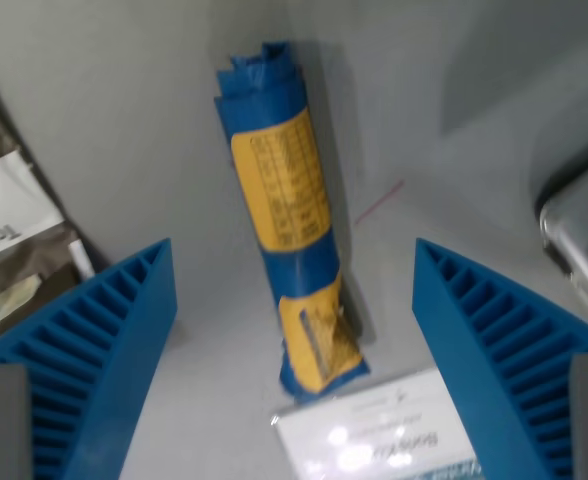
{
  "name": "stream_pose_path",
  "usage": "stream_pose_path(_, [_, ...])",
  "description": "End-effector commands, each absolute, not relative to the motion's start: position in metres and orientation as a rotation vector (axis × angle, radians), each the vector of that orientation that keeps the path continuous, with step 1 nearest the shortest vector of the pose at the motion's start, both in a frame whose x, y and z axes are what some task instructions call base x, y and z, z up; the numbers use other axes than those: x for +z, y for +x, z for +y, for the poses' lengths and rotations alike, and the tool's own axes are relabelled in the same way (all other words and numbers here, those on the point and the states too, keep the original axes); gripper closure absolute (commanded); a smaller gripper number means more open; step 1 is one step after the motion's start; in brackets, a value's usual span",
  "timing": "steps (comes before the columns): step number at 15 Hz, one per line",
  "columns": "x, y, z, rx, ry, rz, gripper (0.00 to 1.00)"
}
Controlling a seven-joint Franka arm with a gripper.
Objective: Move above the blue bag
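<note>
Hand (294,330) hung spread wide, grasping nothing; two blue ribbed fingers (94,340) framed bottom corners of wrist view. Glossy white card (379,435) lay on grey tabletop (124,130) between fingers, touching near end of blue bag. Blue bag (286,210), rolled tight with yellow printed labels, lay lengthwise in gap between fingers, centred, stretching away from card. Thin red mark (379,201) on tabletop just beside bag, toward wrist view's right. Brown-and-white packet (14,250) lay well off bag's left; shiny metal object (574,240) with orange bit well off its right, edge-cropped, blurred.
</note>
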State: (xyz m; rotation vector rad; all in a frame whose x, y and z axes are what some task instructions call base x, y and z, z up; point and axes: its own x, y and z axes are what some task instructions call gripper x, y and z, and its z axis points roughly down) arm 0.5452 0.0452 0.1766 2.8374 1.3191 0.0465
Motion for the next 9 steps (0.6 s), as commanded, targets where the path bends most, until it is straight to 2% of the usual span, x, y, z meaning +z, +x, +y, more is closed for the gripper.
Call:
stream_pose_path(1, [0.1717, 0.5542, 0.0472, 0.021, 2.738, 1.464, 0.0])
stream_pose_path(9, [0.1655, 0.5557, 0.0471, 0.034, 2.768, 1.404, 0.0])
